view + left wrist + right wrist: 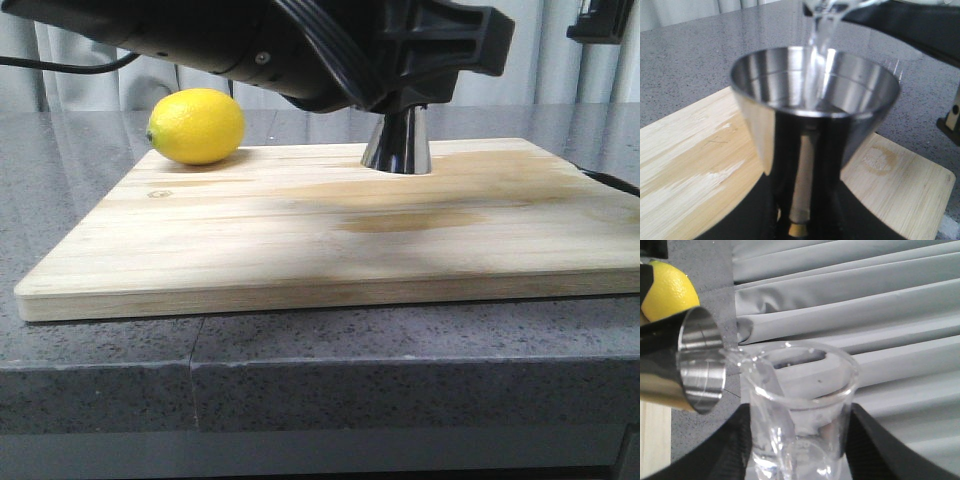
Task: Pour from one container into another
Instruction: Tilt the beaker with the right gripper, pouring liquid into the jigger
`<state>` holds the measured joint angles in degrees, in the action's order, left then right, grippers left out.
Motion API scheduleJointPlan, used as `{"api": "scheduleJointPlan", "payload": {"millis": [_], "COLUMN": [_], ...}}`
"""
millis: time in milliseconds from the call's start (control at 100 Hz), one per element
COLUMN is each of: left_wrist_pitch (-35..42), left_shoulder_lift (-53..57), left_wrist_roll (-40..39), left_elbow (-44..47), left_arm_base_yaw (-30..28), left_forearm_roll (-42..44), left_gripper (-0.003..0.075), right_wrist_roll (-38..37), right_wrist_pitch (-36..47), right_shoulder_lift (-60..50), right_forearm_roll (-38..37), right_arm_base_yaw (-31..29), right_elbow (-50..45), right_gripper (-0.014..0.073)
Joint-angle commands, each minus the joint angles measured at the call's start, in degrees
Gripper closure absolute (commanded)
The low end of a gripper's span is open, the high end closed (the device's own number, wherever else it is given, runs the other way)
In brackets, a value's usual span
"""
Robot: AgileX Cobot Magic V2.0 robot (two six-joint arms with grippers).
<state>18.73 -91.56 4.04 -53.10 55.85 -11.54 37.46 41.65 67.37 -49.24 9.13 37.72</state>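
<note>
the right claw (797, 450) grips the tilted beaker (800, 410), its clear liquid streaming into the jigger (815, 115); the left claw grips the jigger.

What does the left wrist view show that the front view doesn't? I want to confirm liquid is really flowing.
Only the left wrist view shows a clear stream falling from the beaker into the jigger's open cup. Only the front view shows the lemon and the whole board; an arm hides the pour there. Both show the jigger held above the wooden board.
</note>
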Motion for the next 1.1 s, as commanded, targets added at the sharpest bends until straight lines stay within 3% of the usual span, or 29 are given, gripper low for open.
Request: {"api": "scheduleJointPlan", "payload": {"millis": [0, 720, 1090], "left_wrist_pitch": [4.81, 4.81, 6.13], "left_shoulder_lift": [2.28, 2.28, 2.28], "left_wrist_roll": [-0.46, -0.46, -0.46], "left_elbow": [-1.51, -1.51, -1.51], "left_arm_base_yaw": [0.38, 0.38, 0.38], "left_forearm_roll": [0.13, 0.13, 0.13], "left_gripper": [0.0739, 0.0739, 0.0739], "right_wrist_roll": [1.84, 3.42, -11.72], "right_wrist_pitch": [4.02, 3.93, 3.09], "right_shoulder_lift": [-1.65, -1.65, -1.65], "right_forearm_roll": [2.12, 2.12, 5.59], "right_arm_base_yaw": [-0.16, -0.16, -0.16], "right_elbow": [2.01, 2.01, 2.01], "right_gripper": [0.0358, 0.0358, 0.0358]}}
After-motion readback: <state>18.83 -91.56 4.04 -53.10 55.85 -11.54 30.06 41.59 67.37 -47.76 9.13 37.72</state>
